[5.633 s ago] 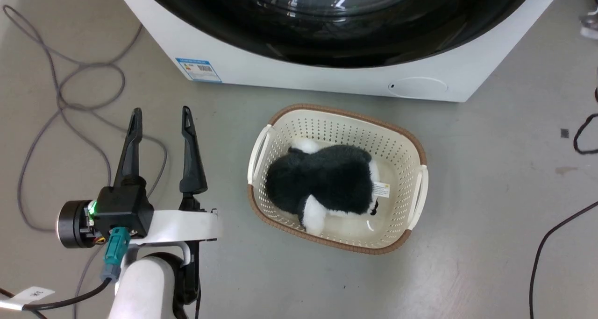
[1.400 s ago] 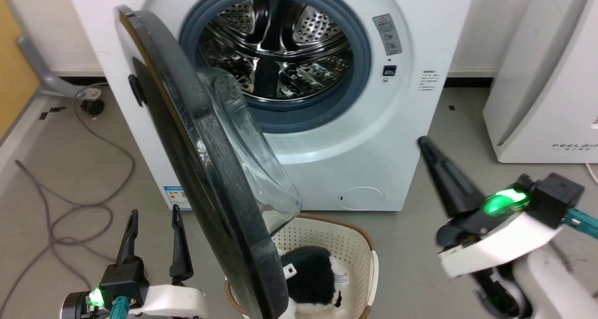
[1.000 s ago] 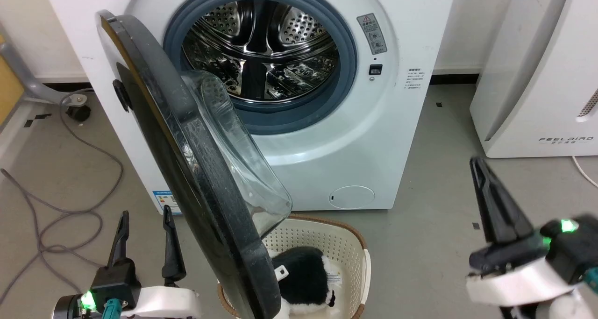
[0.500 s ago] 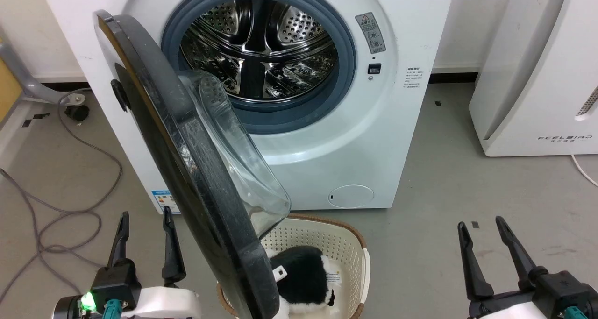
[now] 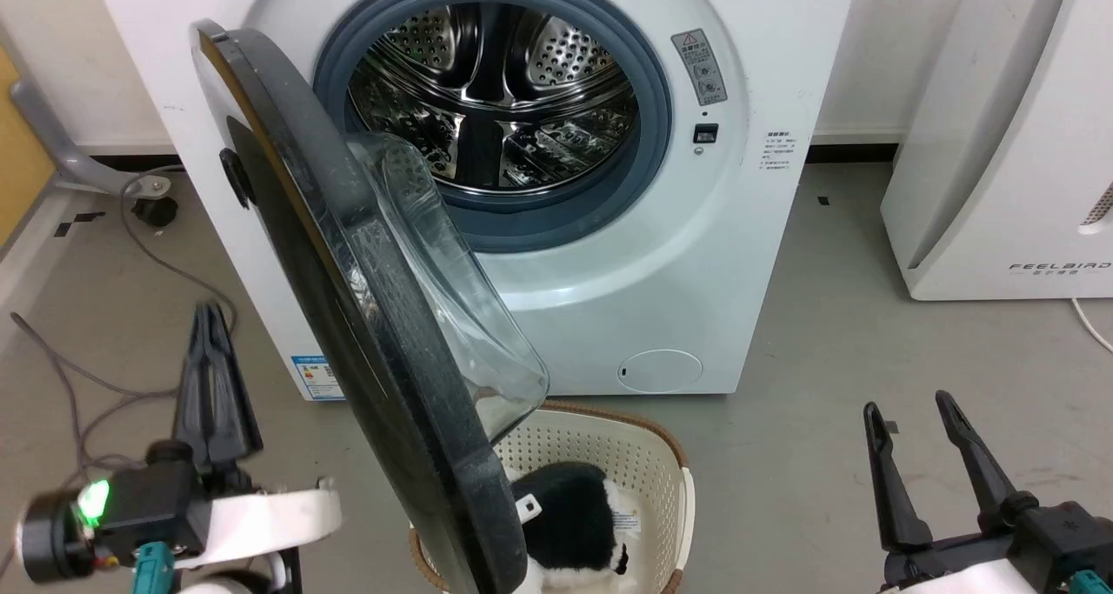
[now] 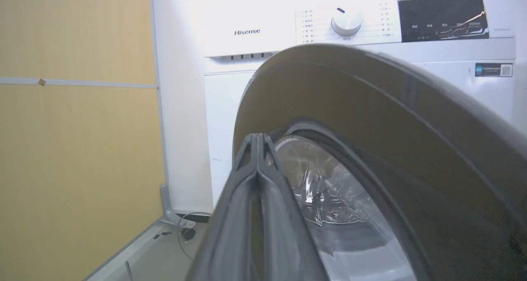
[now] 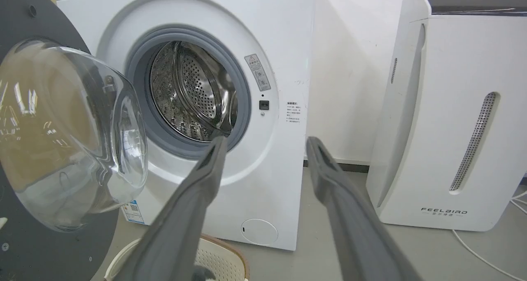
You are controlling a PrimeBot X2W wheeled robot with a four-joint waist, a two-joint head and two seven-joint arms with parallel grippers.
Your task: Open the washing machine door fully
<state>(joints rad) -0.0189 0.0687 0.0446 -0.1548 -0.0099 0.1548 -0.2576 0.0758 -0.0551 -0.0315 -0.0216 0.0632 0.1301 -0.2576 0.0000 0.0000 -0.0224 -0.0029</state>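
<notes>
Door's unlatched and swung well out. The washing machine door hangs on its left-side hinge and stands roughly edge-on to the head cam, glass bowl facing right. Its near lower rim is over the basket w/ the plush toy. The washing machine sits at the far side, and its drum and grey gasket are fully exposed. Prob. most of the job is done. What's left, by my read, is the last bit of swing leftward, if the hinge allows more. The left gripper is low at near left, on the door's outer side. Its fingers are pressed together w/ nothing btwn them, tips aimed at the door's black outer face in the wrist view. It's near the door, but no contact is visible. The right gripper is at near right over bare floor, fingers apart and empty, well apart from the door.
</notes>
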